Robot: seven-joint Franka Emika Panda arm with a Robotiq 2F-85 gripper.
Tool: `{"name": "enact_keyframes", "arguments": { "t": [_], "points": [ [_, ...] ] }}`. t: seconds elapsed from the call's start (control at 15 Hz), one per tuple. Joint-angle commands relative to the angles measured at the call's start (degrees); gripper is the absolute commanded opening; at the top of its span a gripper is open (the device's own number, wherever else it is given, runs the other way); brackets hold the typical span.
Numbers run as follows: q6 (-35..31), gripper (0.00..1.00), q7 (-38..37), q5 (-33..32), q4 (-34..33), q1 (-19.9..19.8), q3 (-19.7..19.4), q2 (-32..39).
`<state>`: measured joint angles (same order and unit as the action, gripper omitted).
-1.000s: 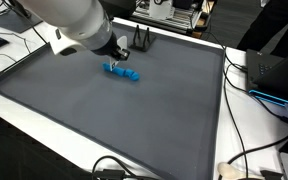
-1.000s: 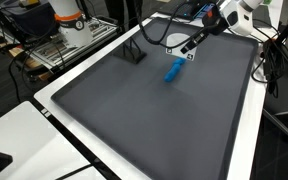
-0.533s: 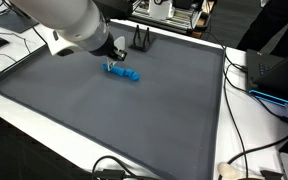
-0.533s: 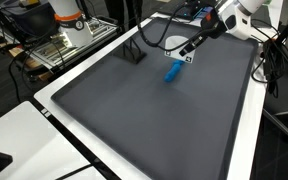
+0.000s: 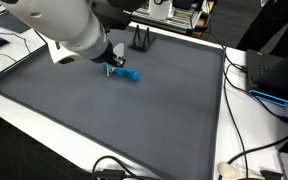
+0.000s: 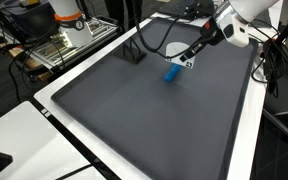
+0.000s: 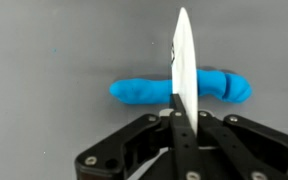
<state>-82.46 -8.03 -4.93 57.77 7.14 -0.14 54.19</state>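
this looks like a robotics lab or research workspace. a large white-edged table is covered almost wholly by a plain dark grey mat, a bare work surface rather than a household one. a thick white robot arm reaches over it. black cables trail loosely over the table's edge, and more cables hang at the side in an exterior view. electronic gear is stacked behind the table, next to a dark device with a blue light strip. an orange-and-white cylinder stands above a wire metal rack, and a small black stand sits on the mat.
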Motion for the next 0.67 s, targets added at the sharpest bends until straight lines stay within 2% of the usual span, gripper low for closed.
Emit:
{"name": "enact_keyframes", "arguments": {
  "t": [0.0, 0.6],
  "points": [
    [-1.48, 0.01, -0.52, 0.39, -0.53, -0.30, -0.20, 1.32],
    [-3.60, 0.01, -1.27, 0.27, -0.22, -0.05, -0.47, 2.72]
  ]
}}
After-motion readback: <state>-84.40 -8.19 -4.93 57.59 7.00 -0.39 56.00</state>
